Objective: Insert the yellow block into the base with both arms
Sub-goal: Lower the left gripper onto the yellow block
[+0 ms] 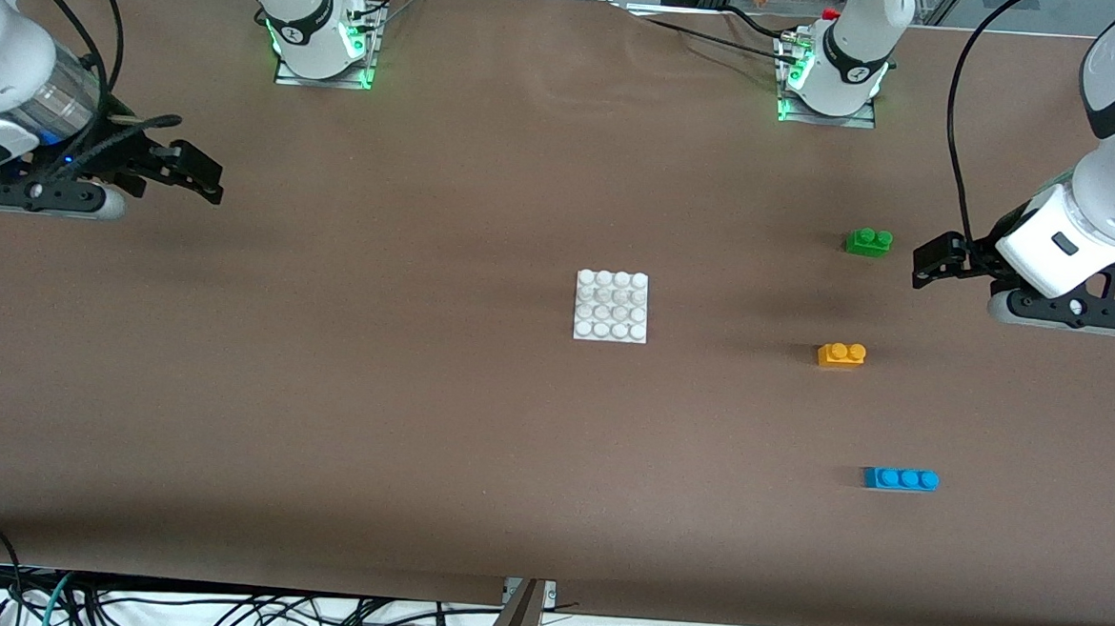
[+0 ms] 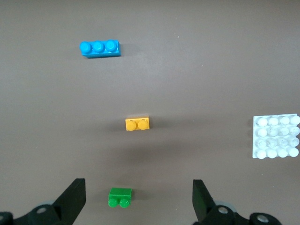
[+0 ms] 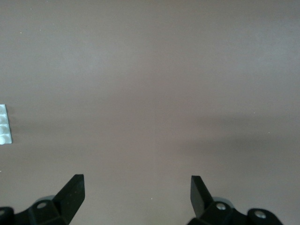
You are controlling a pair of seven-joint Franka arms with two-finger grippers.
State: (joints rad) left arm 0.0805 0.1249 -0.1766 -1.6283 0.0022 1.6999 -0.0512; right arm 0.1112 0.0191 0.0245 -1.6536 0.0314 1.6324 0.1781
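Note:
The yellow block (image 1: 842,355) (image 2: 137,124), a small two-stud brick, lies on the brown table toward the left arm's end. The white studded base (image 1: 611,305) (image 2: 276,136) sits flat at the table's middle; only its edge (image 3: 3,124) shows in the right wrist view. My left gripper (image 1: 925,264) (image 2: 138,197) hangs open and empty above the table at the left arm's end, beside the green brick. My right gripper (image 1: 204,180) (image 3: 137,192) hovers open and empty over bare table at the right arm's end.
A green two-stud brick (image 1: 869,241) (image 2: 120,196) lies farther from the front camera than the yellow block. A longer blue three-stud brick (image 1: 901,478) (image 2: 99,48) lies nearer to it. Cables hang past the table's front edge.

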